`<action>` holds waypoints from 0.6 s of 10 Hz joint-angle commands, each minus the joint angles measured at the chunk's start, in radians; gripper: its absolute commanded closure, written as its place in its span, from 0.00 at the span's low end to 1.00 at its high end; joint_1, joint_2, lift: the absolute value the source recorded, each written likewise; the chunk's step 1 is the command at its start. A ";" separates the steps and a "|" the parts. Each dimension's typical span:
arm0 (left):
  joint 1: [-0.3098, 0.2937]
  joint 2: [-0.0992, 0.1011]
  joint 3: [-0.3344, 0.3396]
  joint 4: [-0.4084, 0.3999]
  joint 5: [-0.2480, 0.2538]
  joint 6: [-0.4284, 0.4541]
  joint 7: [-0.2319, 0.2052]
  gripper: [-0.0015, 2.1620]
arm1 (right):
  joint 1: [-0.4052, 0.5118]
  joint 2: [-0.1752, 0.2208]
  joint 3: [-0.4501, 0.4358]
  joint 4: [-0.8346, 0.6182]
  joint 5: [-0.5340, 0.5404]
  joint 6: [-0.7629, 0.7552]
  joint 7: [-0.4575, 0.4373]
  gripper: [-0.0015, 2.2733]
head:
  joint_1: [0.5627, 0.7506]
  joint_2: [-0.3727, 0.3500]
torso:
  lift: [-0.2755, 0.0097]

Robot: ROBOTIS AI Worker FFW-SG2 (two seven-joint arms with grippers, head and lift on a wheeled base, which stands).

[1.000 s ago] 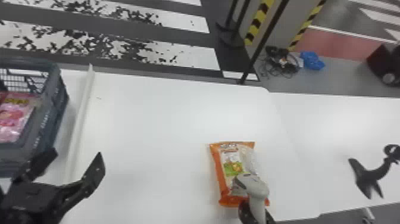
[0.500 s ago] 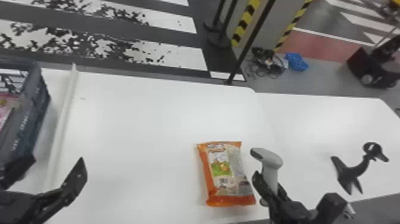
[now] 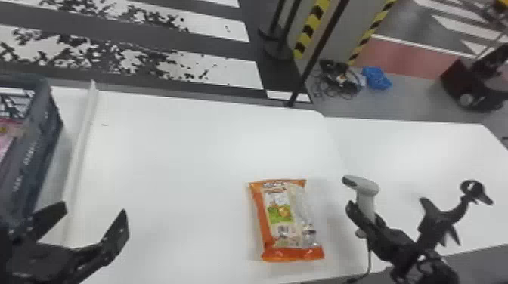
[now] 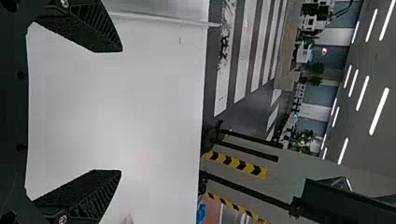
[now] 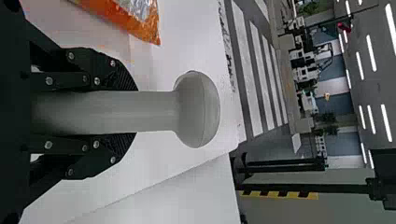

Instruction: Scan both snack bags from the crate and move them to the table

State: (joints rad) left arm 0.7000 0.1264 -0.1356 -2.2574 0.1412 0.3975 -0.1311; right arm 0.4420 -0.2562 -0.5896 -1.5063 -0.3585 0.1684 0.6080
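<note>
1. Head view: from where I stand, an orange-ended, printed plastic snack bag [image 3: 283,223] lies flat on the white counter [image 3: 189,151]. A pink snack bag [image 3: 5,130] sits in the dark blue-grey plastic crate [image 3: 39,139] at far left. The left pincer [image 3: 94,211] hangs near that crate. Right of the orange bag, the right pincer [image 3: 364,215] has a pale grey handheld scanner [image 3: 362,185] upright.
2. Left wrist view: the left pincer [image 4: 121,111] is spread wide, with nothing between its fingers.
3. Right wrist view: the right pincer [image 5: 136,112] grips the scanner's handle.
</note>
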 commanded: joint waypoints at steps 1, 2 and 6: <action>-0.013 -0.002 -0.021 0.015 -0.014 0.004 0.010 0.03 | -0.068 -0.060 0.005 0.129 0.020 -0.003 0.016 0.99 | 0.70 0.03 | 0.66; -0.022 -0.008 -0.024 0.039 -0.018 0.001 0.014 0.03 | -0.097 -0.075 0.013 0.187 0.035 -0.019 0.026 0.99 | 0.70 0.03 | 0.66; -0.024 -0.013 -0.042 0.061 -0.028 -0.027 0.024 0.03 | -0.132 -0.092 0.082 0.250 0.075 -0.034 0.030 0.92 | 0.70 0.03 | 0.66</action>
State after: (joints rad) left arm 0.6749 0.1136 -0.1770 -2.1958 0.1135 0.3749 -0.1074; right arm 0.3147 -0.3482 -0.5121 -1.2625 -0.2888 0.1320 0.6379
